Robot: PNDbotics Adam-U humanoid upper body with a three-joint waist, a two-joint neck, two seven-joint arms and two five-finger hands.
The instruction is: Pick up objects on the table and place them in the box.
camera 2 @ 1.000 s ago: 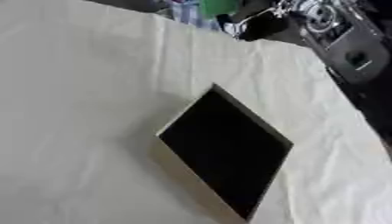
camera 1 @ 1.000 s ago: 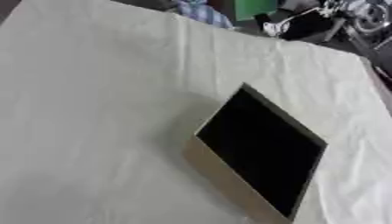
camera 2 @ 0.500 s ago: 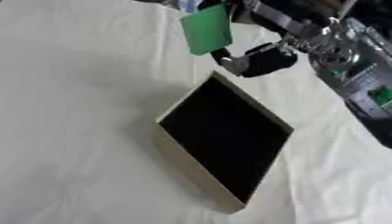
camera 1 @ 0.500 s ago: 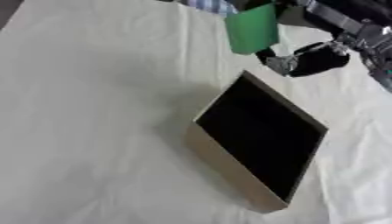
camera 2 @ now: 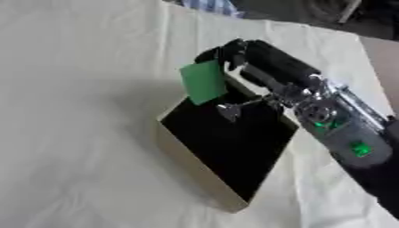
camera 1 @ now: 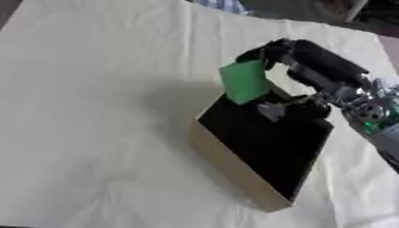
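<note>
The desk (camera 1: 93, 111) carries only the box (camera 1: 261, 147). The green object (camera 1: 245, 81) that hung well behind it half a second ago now hangs over its far-left corner — my right hand (camera 1: 290, 58), fingers curled on it, has carried it in, so release comes next.

— Inspector, what sort of place are we looking at?

— A lab or test setup, as far as the views are showing. A cream cloth (camera 1: 86, 116) is covering the desk and lying in creases. Past its far edge, dark equipment (camera 2: 343, 13) is sitting in shadow, too blurred to identify.

— Anything else supporting that?

— A scrap of blue-and-white checked fabric (camera 2: 209, 6) is showing at the far edge. Nothing is marking it as a home or a shop.
</note>
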